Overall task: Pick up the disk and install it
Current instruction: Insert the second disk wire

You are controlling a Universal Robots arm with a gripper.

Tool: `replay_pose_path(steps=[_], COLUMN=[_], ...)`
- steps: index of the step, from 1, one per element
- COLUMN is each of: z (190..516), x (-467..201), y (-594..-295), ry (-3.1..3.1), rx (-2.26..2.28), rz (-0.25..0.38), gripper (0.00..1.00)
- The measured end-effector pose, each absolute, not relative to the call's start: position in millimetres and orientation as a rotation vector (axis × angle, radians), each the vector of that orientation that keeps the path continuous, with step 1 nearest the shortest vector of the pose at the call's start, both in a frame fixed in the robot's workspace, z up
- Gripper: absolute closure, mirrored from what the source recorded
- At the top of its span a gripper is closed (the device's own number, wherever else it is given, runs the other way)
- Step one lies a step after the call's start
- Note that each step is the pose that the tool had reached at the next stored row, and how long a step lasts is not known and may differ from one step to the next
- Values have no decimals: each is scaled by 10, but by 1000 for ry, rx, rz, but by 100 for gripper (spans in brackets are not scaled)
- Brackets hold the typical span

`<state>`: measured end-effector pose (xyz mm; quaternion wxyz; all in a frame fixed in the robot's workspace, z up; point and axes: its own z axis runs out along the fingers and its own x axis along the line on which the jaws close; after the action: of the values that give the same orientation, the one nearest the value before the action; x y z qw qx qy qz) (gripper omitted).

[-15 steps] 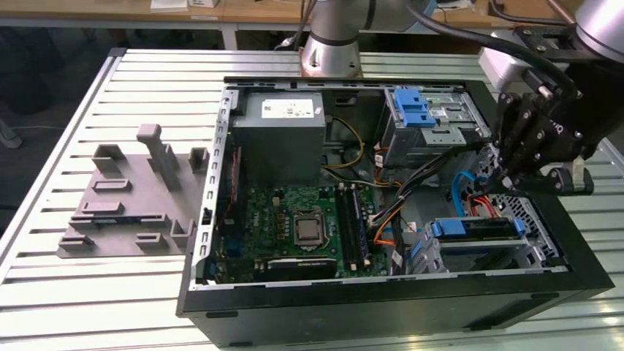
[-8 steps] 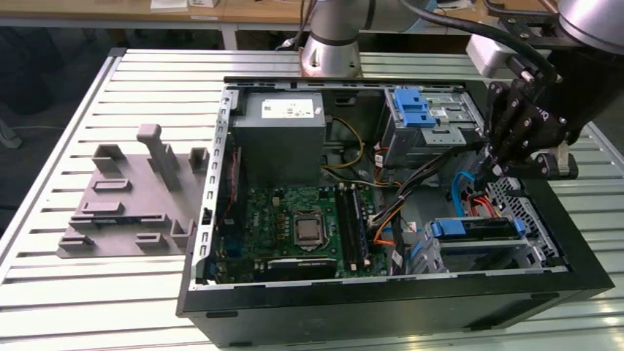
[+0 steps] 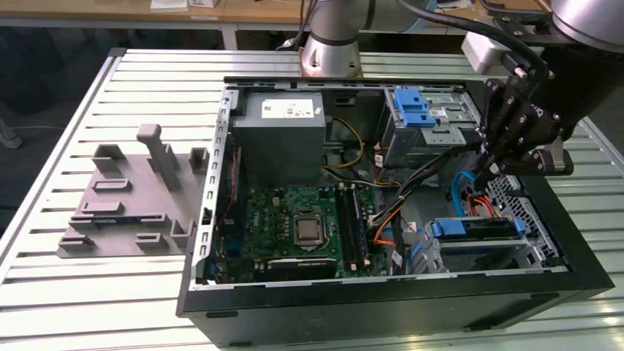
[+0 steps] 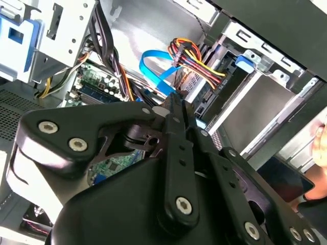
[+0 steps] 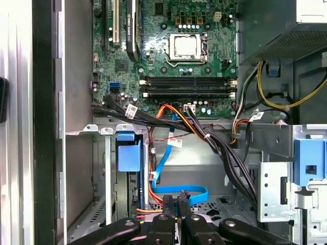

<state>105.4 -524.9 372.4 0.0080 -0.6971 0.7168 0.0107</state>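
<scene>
Black linkage gripper (image 5: 176,204): cut off by the frame edge in the first wrist view, body unseen; fingertips meet, nothing visible between them. In the second wrist view its links cover much of the green motherboard (image 4: 97,84). Silver hard drive with blue carrier rails (image 3: 475,228): sits in the lower bay, mostly hidden by the cage in the exterior view; label not visible. Blue flat data cable (image 5: 176,190): its end passes behind the gripper. Silver-grey robot arm (image 3: 329,36): cropped at the exterior view's top.
</scene>
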Motion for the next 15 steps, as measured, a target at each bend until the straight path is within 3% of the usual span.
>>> replay_pose_path(steps=[4,5,15], z=[3701,3695,3604], x=[1052,1051,1047], y=[-5233,-5230,-5228], ry=[2242,2243,2244], rx=[-2181,-2182,-2187], rz=[29,28,20], gripper=[81,75,75])
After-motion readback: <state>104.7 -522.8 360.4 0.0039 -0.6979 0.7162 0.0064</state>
